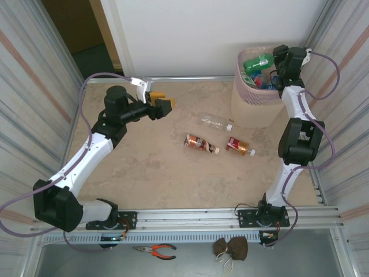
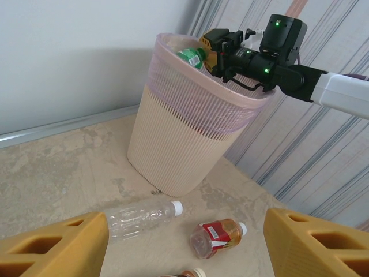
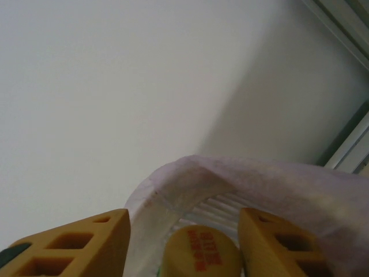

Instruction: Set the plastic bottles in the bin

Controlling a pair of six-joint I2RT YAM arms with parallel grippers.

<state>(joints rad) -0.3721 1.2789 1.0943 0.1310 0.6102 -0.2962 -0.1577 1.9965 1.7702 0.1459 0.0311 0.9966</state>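
Observation:
The pale pink bin (image 1: 249,103) stands at the table's far right, piled with bottles. A green bottle (image 1: 258,62) lies on top of the pile. My right gripper (image 1: 274,64) hovers over the bin's mouth. In the right wrist view its jaws (image 3: 183,231) stand open round a yellow cap (image 3: 199,251), with a gap on the left side, above the bin rim (image 3: 277,173). Three bottles lie on the table: a clear one (image 1: 214,122), a brown one (image 1: 200,143) and a red-labelled one (image 1: 239,146). My left gripper (image 1: 167,105) is open and empty, raised left of them, looking at the clear bottle (image 2: 141,217) and the red-labelled bottle (image 2: 218,236).
Corrugated walls close in both sides, and the right one runs just behind the bin (image 2: 184,144). Orange-handled pliers (image 1: 154,250) and a brown lump (image 1: 230,248) lie on the ledge in front of the arm bases.

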